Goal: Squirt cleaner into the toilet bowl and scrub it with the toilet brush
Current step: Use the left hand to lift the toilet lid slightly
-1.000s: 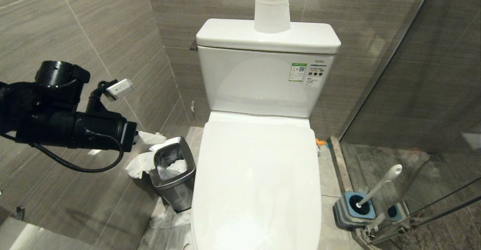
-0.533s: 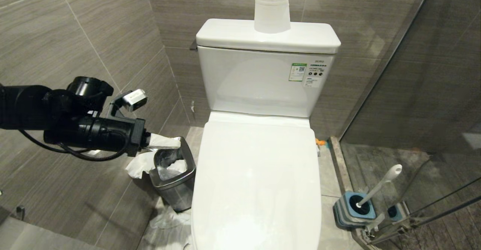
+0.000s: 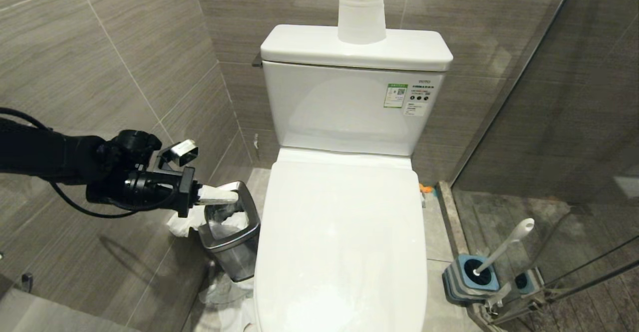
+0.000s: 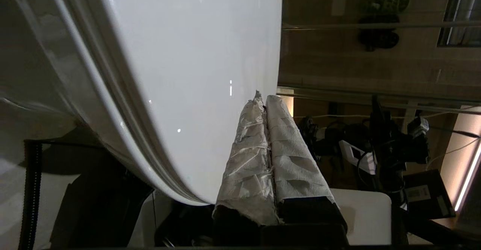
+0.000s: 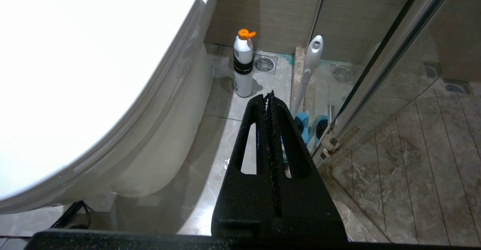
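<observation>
Lid (image 3: 344, 232) covers the toilet bowl. Left gripper (image 3: 234, 197), fingers (image 4: 289, 159) clenched and empty, hovers over the bin (image 3: 244, 259). Right gripper (image 5: 269, 99) is clenched, empty. Brush (image 3: 504, 246) stands in its holder (image 3: 462, 282).

1. The toilet lid (image 3: 344, 242) and tank (image 3: 349, 107) are plain glossy white; the tank carries a green-and-white sticker (image 3: 395, 95).
2. The toilet brush (image 3: 504, 246) has a white handle; its holder (image 3: 467, 278) is striped blue and grey.
3. The bottle (image 5: 243, 64) is white with a black band and an orange cap.
4. The bin (image 3: 232, 237) is shiny steel grey.
5. The left end effector (image 3: 234, 197) is wrapped in whitish-grey cloth; the right end effector (image 5: 269, 96) is rough matte black.
6. The walls (image 3: 100, 47) are grey-brown streaked tiles.
</observation>
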